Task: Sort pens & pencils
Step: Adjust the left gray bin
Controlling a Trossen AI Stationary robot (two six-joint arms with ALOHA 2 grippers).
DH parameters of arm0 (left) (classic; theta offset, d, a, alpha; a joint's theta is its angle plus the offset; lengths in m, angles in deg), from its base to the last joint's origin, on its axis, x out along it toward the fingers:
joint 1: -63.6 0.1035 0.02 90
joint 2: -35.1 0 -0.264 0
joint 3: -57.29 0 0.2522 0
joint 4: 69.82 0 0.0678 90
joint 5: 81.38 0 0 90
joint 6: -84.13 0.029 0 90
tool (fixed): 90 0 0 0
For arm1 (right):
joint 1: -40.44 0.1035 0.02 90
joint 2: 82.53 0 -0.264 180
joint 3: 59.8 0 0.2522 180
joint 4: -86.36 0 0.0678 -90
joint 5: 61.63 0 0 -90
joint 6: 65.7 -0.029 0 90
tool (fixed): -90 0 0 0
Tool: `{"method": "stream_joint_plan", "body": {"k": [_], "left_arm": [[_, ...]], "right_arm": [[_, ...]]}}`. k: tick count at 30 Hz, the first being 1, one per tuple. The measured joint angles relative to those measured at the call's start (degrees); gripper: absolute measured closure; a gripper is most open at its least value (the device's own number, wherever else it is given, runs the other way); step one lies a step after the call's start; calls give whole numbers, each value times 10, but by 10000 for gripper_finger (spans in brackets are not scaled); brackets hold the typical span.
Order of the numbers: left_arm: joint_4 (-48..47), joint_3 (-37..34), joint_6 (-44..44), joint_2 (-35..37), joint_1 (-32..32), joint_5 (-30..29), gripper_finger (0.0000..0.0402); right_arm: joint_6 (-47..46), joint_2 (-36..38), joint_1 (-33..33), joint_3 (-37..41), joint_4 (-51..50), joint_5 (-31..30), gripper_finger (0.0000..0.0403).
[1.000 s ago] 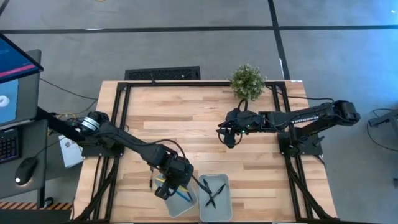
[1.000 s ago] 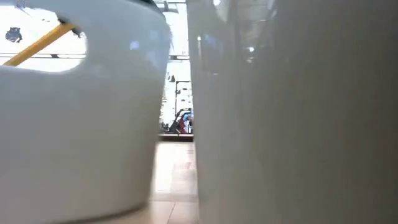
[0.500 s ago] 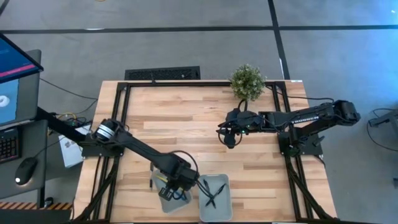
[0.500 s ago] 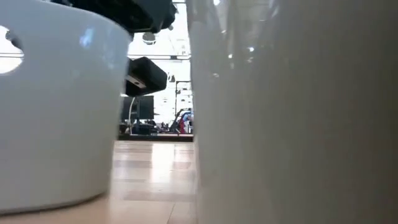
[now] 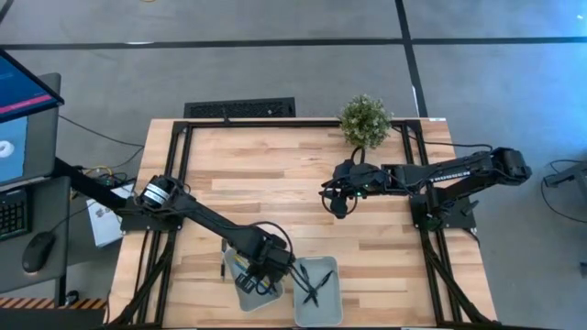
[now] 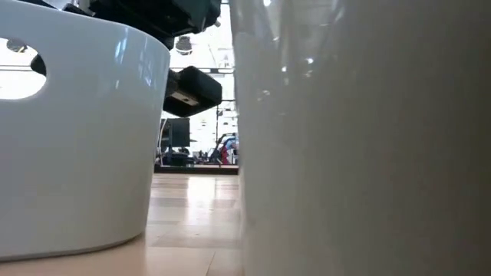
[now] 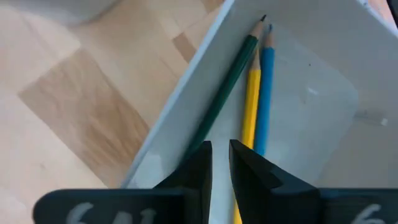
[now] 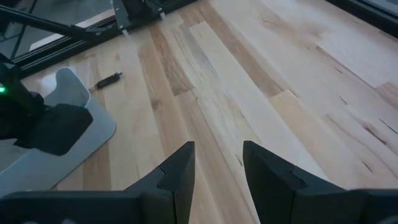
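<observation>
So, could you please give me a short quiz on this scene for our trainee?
1. True or false: the right pincer holds a pen.
2. The left pincer hovers over: A the plant, B the left bin, C bare table.
3. Fill in: the pencils in that bin are green, yellow and ____.
Key: 1 false; 2 B; 3 blue.
</observation>
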Motion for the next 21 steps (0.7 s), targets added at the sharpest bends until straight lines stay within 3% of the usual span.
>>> {"method": "stream_joint_plan", "body": {"k": [11, 21], "left_arm": [[73, 0, 98, 0, -23, -3, 356], [94, 0, 67, 0, -42, 2, 356]], "right_arm": [[0, 0, 0, 0, 0, 0, 246], [0, 0, 0, 0, 0, 0, 246]]}}
